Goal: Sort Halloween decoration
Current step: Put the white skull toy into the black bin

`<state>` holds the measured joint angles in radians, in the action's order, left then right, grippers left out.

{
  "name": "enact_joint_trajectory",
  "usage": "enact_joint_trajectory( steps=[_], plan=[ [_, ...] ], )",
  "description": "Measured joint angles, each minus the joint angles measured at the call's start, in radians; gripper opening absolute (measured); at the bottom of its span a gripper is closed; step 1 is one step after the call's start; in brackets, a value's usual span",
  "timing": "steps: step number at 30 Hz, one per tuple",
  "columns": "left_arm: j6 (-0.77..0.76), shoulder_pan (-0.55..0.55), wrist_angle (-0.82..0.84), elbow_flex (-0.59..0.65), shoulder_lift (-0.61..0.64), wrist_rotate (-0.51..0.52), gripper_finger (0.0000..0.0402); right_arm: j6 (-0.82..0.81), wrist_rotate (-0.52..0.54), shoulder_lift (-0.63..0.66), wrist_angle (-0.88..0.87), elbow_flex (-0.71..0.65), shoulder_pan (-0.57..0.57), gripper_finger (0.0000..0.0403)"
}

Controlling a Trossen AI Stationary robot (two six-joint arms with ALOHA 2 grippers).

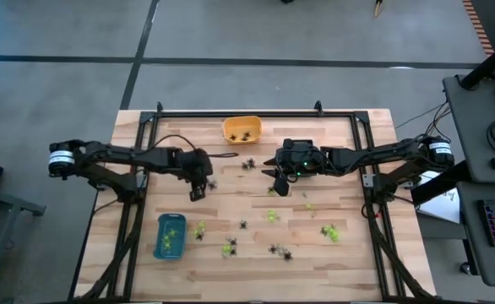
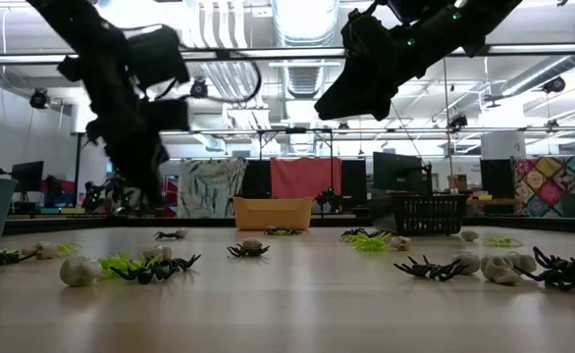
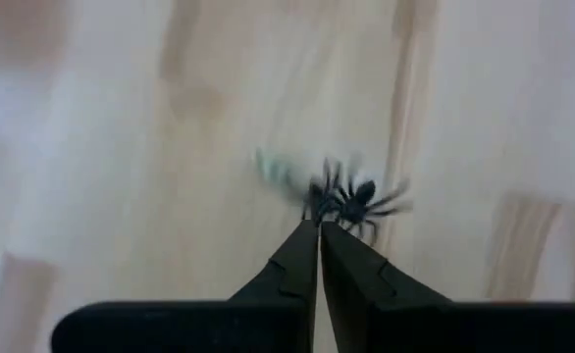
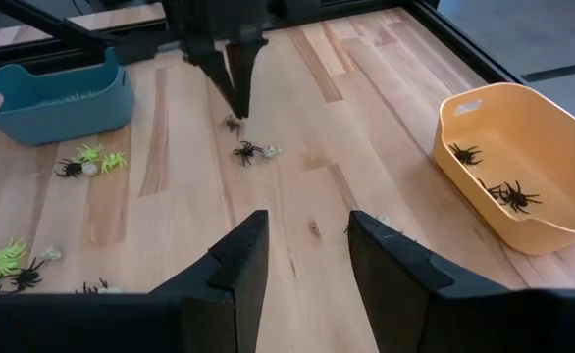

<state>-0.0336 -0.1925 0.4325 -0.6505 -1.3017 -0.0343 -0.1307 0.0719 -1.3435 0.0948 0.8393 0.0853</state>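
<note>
Trinkets (image 1: 273, 216) are lying scattered across the table (image 1: 349, 262); one tray (image 1: 242, 129) is sitting at twelve o'clock, another (image 1: 169, 236) at eight.

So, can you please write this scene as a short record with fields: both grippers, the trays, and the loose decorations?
left gripper: shut, fingertips holding a black spider above the table
right gripper: open, empty, above the table
orange tray: far side of the table, black spiders inside
blue tray: near left, lime-green pieces inside
loose decorations: green, black and whitish pieces scattered over the near half of the table
</note>
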Motion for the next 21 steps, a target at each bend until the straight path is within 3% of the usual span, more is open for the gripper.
enact_joint_trajectory(
  steps=[4, 11, 21],
  plan=[
    [0.05, 0.0, -0.019, -0.073, -0.007, 0.033, 0.0, 0.006, 0.0, 0.0, 0.0, 0.0, 0.0, 0.013],
    [0.27, -0.016, -0.121, -0.21, -0.063, 0.053, 0.0, 0.014, 0.0, 0.0, -0.003, 0.0, 0.0, 0.0134],
    [0.428, -0.144, -0.12, -0.433, -0.223, 0.054, 0.0, 0.02, 0.0, 0.0, -0.007, 0.0, 0.0, 0.0128]
  ],
)
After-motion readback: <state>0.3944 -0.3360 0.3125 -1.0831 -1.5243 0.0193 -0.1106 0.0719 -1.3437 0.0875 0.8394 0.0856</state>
